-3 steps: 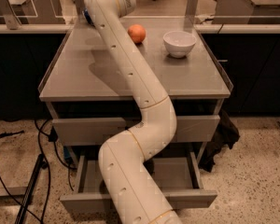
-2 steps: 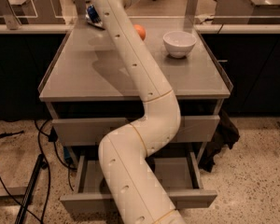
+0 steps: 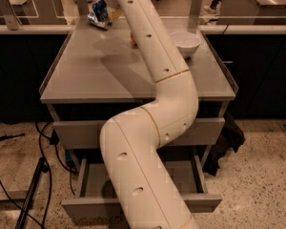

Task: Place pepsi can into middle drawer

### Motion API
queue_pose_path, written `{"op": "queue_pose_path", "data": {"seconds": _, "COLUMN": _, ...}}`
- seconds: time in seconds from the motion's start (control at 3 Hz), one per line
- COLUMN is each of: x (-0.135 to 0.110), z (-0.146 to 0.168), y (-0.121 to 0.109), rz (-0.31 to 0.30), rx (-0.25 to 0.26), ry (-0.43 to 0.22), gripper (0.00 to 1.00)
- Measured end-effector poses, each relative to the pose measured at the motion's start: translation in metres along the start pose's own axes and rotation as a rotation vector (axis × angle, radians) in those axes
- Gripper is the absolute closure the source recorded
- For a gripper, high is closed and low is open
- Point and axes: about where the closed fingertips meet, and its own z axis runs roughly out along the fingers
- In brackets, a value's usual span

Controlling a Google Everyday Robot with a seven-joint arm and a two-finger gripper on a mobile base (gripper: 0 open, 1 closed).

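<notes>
Claw [image 3: 105, 5] far left of white bowl [image 3: 185, 43], above back of counter [image 3: 86, 73], right by pepsi can [image 3: 98, 14], unclear if gripping it. Can tipped, maybe lifted up. Step, I think: carrying. Next: bring can low, below bowl, into open middle drawer [image 3: 86, 205], let go.

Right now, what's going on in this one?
The robot's white arm stretches across the grey metal cabinet top. Its tool is at the far left corner, right by the small dark blue Pepsi can, which looks tilted. Whether the can is gripped is unclear. The wide grey middle drawer below stands pulled open. A white bowl rests at the far right.
</notes>
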Motion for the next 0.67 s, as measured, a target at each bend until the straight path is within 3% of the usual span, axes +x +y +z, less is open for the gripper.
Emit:
{"op": "queue_pose_path", "data": {"seconds": 0.33, "x": -0.012, "z": -0.017, "y": 0.018, "rz": 0.013, "rx": -0.113, "ry": -0.094, "gripper": 1.0}}
{"op": "queue_pose_path", "data": {"seconds": 0.67, "x": -0.035, "z": -0.032, "y": 0.052, "rz": 0.016, "rx": -0.255, "ry": -0.22, "gripper": 1.0}}
